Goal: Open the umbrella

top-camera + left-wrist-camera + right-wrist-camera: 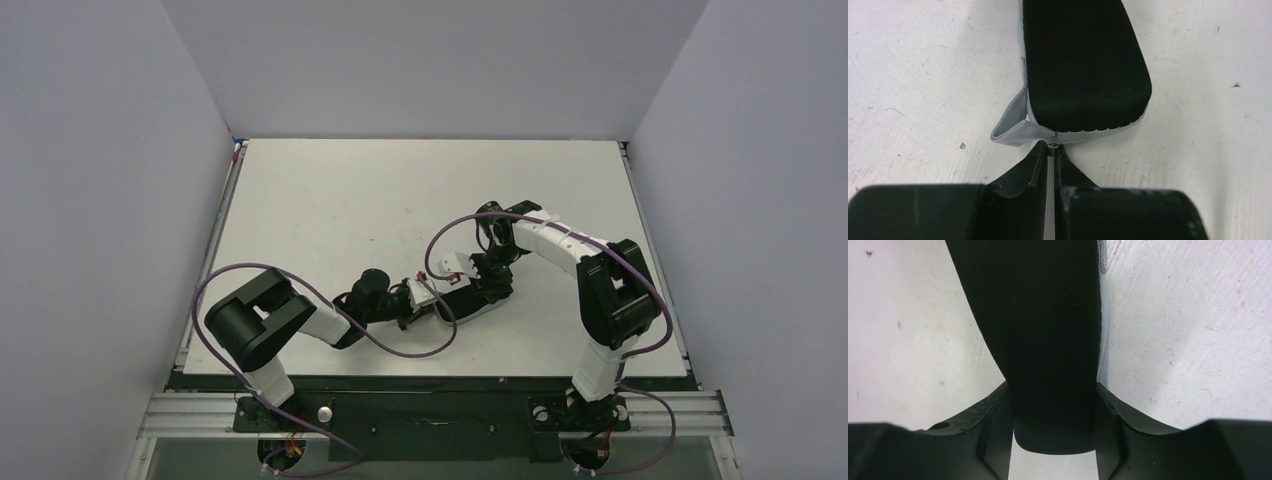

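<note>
Two pincers, one black pouch [1083, 65]: right pincer [1053, 405] clamps its sides, long axis running left to right, slightly slanted; left pincer [1051, 150] pinched tight on the end's metal tab [1052, 145]. Umbrella unseen, likely inside.

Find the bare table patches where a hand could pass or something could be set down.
Free: the table's whole far half beyond the right arm, and the left part beyond the left arm. Crowded: near centre, where left gripper and right gripper hold the pouch.
</note>
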